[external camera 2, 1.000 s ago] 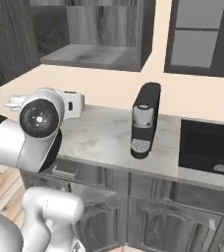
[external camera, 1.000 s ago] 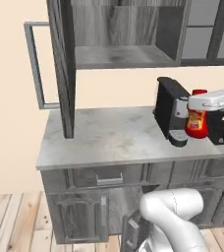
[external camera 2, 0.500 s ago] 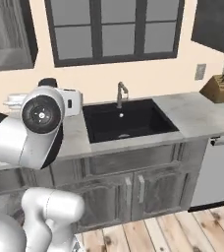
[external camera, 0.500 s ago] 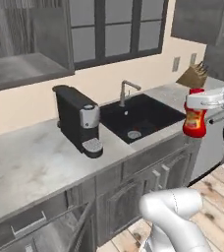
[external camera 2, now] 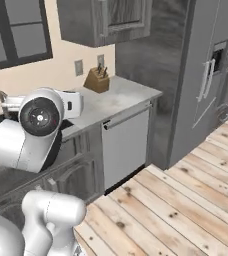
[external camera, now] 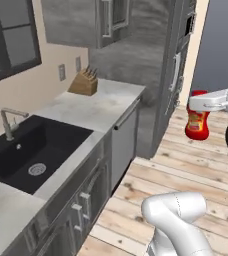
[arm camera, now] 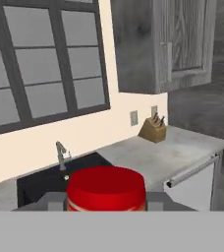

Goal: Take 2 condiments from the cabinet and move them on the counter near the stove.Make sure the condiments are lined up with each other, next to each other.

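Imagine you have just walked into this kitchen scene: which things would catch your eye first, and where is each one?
The red squeeze bottle stands out first, held in the claw out over the wooden floor, away from the counter. Next comes the black sink with its tap, set in the counter below the window. A wooden knife block sits at the back of the counter by the wall.

Counts in the kitchen

One red squeeze bottle (external camera: pixel 197 125), one knife block (external camera: pixel 83 82) at the counter's (external camera: pixel 103 107) back edge, one black sink (external camera: pixel 28 150) with one faucet (external camera: pixel 8 122), two wall outlets (external camera: pixel 62 72), one dishwasher front (external camera 2: pixel 126 145), one window (arm camera: pixel 45 64).
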